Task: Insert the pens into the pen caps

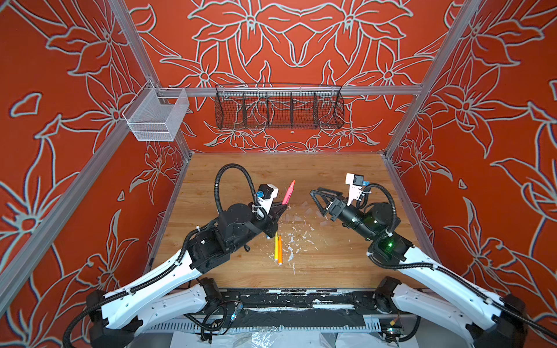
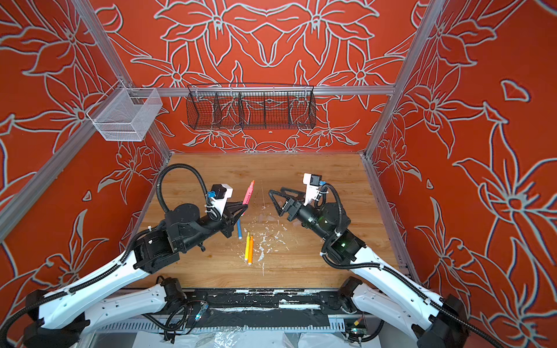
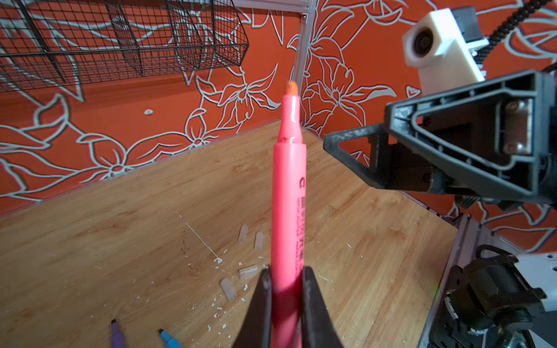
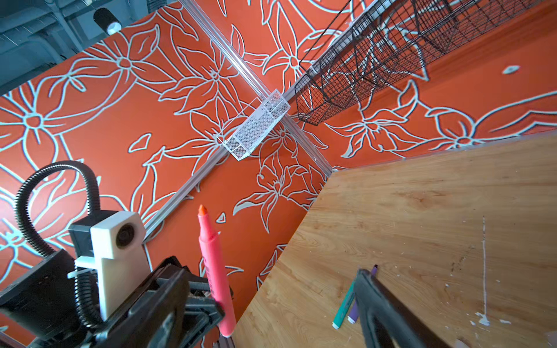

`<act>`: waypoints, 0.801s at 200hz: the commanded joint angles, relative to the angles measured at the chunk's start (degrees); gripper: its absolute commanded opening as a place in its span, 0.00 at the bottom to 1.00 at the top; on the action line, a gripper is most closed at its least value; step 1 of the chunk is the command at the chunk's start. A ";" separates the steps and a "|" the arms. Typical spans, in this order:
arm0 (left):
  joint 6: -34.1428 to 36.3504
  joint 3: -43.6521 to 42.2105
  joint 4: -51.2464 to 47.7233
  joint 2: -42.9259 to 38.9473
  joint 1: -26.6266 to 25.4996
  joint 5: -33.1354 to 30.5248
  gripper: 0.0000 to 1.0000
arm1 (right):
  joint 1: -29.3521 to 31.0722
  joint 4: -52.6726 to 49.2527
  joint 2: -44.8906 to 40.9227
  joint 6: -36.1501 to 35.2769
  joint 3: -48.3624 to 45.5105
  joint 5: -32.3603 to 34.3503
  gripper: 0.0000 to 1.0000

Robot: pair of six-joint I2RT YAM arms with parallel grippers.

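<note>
The jaws of the left gripper are hiding the lower end of the pink pen; the picture edge is cutting off the purple pen and blue pen, and we're barely making out the pen caps in both top views.

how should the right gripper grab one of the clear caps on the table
From straight above, probably, jaws across the short width of a cap at mid-length: it lies flat on its side on the table, apart from its neighbours. The right gripper is open and empty.
</note>
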 commanded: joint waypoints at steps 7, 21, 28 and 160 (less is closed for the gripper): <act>0.66 3.43 0.09 3.42 0.31 5.54 0.00 | 1.45 2.99 3.93 1.87 4.36 -3.99 0.79; 1.07 4.70 0.22 5.56 0.31 7.63 0.00 | 2.59 2.59 5.72 1.43 5.93 -4.45 0.78; 1.44 5.34 0.04 5.79 0.31 8.82 0.00 | 3.22 2.59 6.68 1.32 6.55 -4.23 0.77; 2.07 4.14 1.60 4.02 0.31 5.62 0.00 | 7.10 -1.16 10.20 -1.89 10.77 1.44 0.15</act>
